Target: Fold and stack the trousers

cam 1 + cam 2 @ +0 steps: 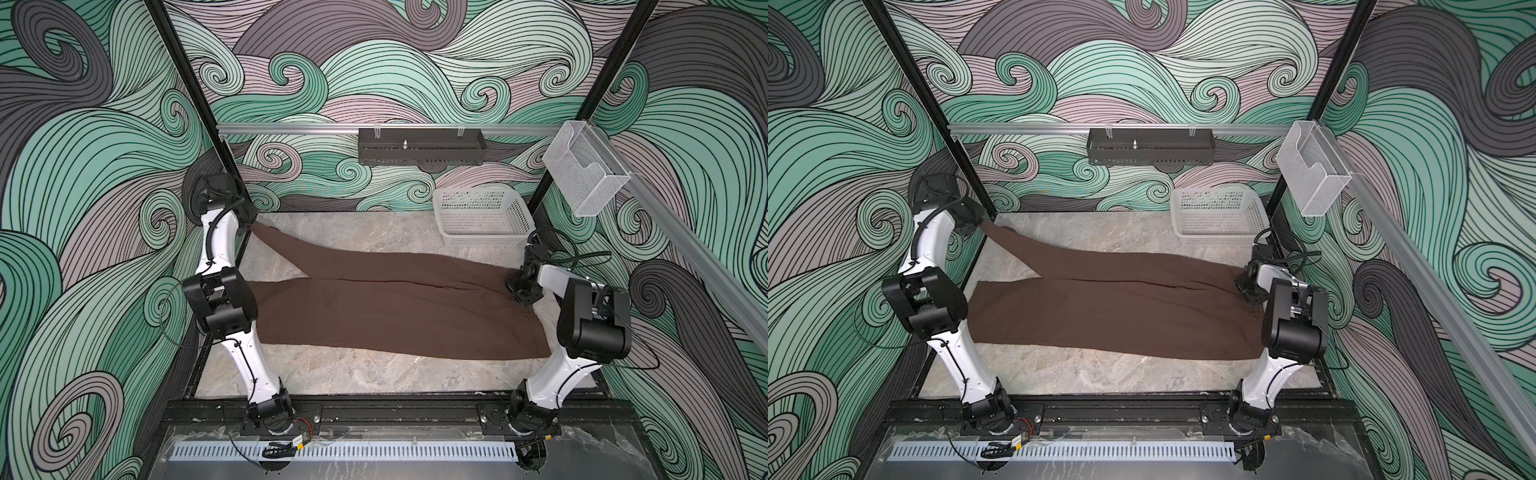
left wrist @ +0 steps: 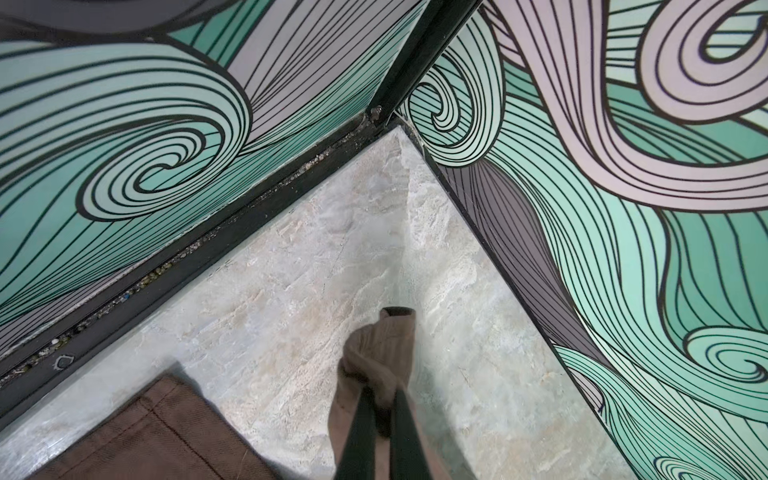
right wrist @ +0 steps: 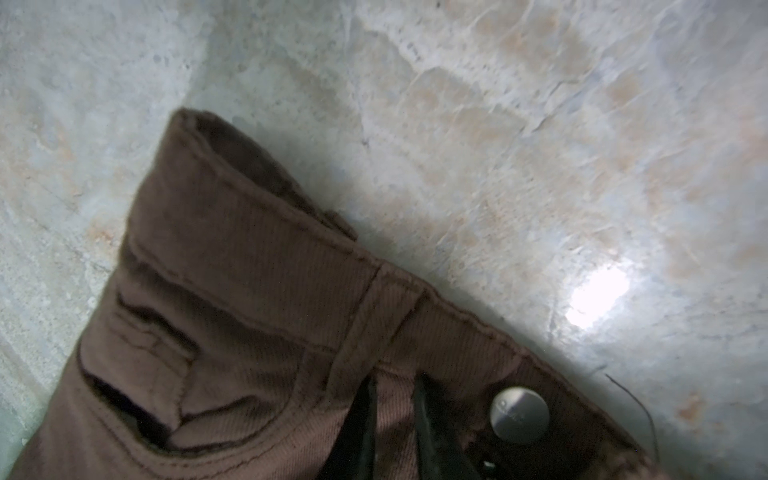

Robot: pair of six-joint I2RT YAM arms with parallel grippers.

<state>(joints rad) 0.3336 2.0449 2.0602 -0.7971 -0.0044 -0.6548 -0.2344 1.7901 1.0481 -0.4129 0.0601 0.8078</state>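
The dark brown trousers (image 1: pixel 374 307) (image 1: pixel 1108 307) lie flat across the marble table, waist to the right and legs to the left. The near leg lies straight. The far leg slants up toward the back left corner, where my left gripper (image 1: pixel 251 224) (image 1: pixel 980 224) holds its hem off the table. In the left wrist view the left gripper (image 2: pixel 380 392) is shut on a bunched fold of that hem (image 2: pixel 374 353). My right gripper (image 1: pixel 513 286) (image 3: pixel 395 382) sits on the waistband (image 3: pixel 249 270) beside the metal button (image 3: pixel 519 413), its fingers parted over the fabric.
A white mesh basket (image 1: pixel 482 216) stands at the back right of the table, just behind the waist. A clear plastic box (image 1: pixel 582 174) hangs on the right rail and a black tray (image 1: pixel 419 145) on the back rail. Patterned walls close in the left and back sides.
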